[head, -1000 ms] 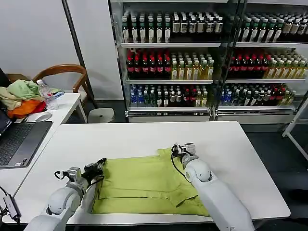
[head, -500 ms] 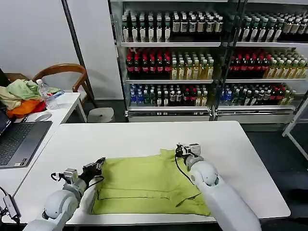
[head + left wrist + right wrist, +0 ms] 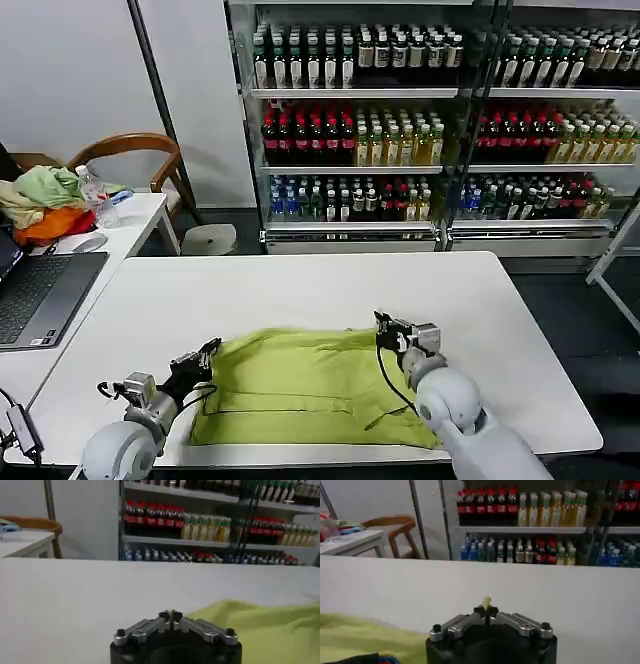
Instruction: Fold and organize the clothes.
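Observation:
The clothes are one lime yellow-green T-shirt (image 3: 300, 385) lying across the near half of the white table (image 3: 300, 290), its far edge raised in a ridge. My left gripper (image 3: 208, 350) is shut at the shirt's far left corner. In the left wrist view the jaws of the left gripper (image 3: 170, 615) are pressed together, with the T-shirt (image 3: 270, 625) right beside them. My right gripper (image 3: 383, 322) is shut on the far right corner. A sliver of green cloth sticks out between the tips of the right gripper (image 3: 485, 611), and more of the T-shirt (image 3: 360, 635) lies beside it.
A side table (image 3: 120, 235) on the left holds an open laptop (image 3: 40, 290) and a heap of pale green and orange garments (image 3: 45, 200), with a wooden chair (image 3: 130, 150) behind it. Shelves of bottles (image 3: 400, 120) stand beyond the table. The table's far half is bare.
Both grippers have drawn back toward me and slightly outward, carrying the shirt's far edge with them. That edge now stands up in a ridge and the spread shirt looks shorter front to back.

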Controlling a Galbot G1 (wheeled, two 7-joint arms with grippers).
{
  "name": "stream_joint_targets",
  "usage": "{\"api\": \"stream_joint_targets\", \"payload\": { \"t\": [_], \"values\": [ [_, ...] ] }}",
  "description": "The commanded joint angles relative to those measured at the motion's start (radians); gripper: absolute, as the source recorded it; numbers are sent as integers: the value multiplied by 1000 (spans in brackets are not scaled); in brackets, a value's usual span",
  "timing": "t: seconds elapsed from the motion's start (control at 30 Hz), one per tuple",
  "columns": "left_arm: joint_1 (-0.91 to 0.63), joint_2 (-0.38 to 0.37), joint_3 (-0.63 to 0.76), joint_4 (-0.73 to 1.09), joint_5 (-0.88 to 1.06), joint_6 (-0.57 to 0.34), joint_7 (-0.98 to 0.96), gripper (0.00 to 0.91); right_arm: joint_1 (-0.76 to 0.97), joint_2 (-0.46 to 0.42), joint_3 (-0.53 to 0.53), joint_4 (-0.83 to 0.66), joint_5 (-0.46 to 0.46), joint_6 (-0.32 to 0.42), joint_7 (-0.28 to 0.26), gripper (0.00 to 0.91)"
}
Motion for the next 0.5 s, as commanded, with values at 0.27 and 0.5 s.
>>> {"api": "stream_joint_targets", "payload": {
  "t": [0.27, 0.5],
  "values": [
    [159, 13, -43, -97, 13, -10, 1, 50, -132, -33, 33, 104, -28, 8, -1, 0],
    [167, 15, -34, -90, 28, -16, 2, 50, -148, -39, 50, 110, -34, 9, 6, 0]
  ]
}}
